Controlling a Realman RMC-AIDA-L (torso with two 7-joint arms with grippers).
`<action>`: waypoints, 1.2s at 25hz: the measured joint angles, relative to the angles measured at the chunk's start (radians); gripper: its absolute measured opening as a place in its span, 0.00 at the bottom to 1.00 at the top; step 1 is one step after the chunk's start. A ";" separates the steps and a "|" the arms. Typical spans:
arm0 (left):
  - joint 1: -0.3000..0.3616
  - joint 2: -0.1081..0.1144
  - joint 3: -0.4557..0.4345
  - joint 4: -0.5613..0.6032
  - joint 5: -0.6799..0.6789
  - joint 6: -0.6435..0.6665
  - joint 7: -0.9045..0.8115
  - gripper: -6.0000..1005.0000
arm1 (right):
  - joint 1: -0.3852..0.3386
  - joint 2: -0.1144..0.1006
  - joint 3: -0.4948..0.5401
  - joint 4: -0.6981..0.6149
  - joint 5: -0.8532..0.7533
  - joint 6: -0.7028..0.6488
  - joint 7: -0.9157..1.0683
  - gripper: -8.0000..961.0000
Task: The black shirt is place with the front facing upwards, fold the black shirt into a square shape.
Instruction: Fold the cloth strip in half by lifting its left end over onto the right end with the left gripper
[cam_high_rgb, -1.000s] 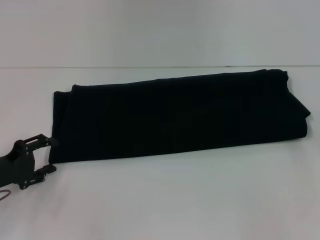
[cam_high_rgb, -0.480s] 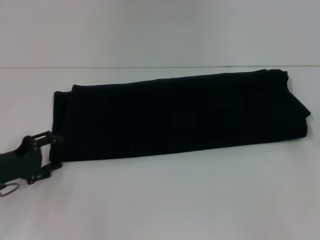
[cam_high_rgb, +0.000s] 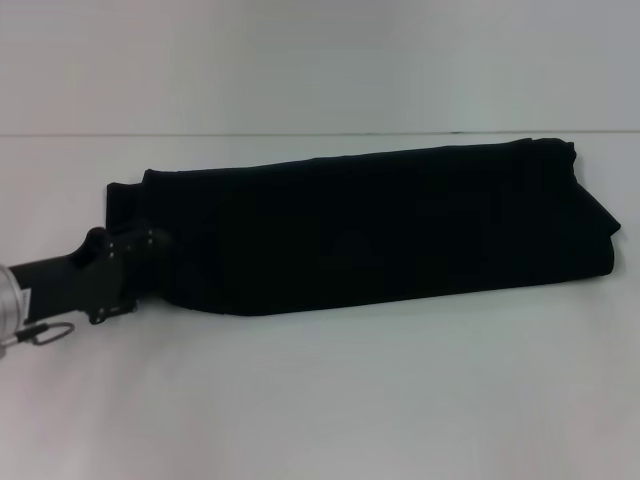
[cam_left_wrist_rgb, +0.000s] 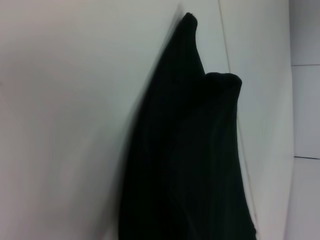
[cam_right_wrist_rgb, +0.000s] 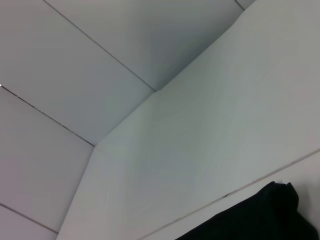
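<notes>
At the left end of the long black cloth shirt (cam_high_rgb: 380, 225) lying folded in 1 band across the white table (cam_high_rgb: 330, 400), my left gripper (cam_high_rgb: 150, 262) sits there; whether my fingers are clenched I cannot tell. Next: carry this end over toward the far end.

You only get the left arm, in the head view. Left gripper (cam_high_rgb: 140, 262): matte black, blocky bracket body with a rounded knuckle behind it, small pale screw dots on its face. Behind that, a dark cylindrical forearm, then a silver-grey metal cuff at the picture's edge. A thin wire loop hangs under the cuff. No markings legible.
</notes>
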 joint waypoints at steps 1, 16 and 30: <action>0.008 0.001 0.000 -0.001 -0.001 -0.003 0.001 0.74 | 0.000 0.001 0.000 0.000 0.000 0.000 -0.001 0.90; 0.007 -0.008 -0.010 -0.047 -0.029 -0.127 0.088 0.74 | 0.005 0.008 -0.001 0.000 -0.001 0.004 -0.005 0.89; 0.041 -0.017 -0.003 -0.097 -0.202 -0.078 0.267 0.74 | 0.008 0.008 0.003 0.009 0.000 0.005 0.000 0.89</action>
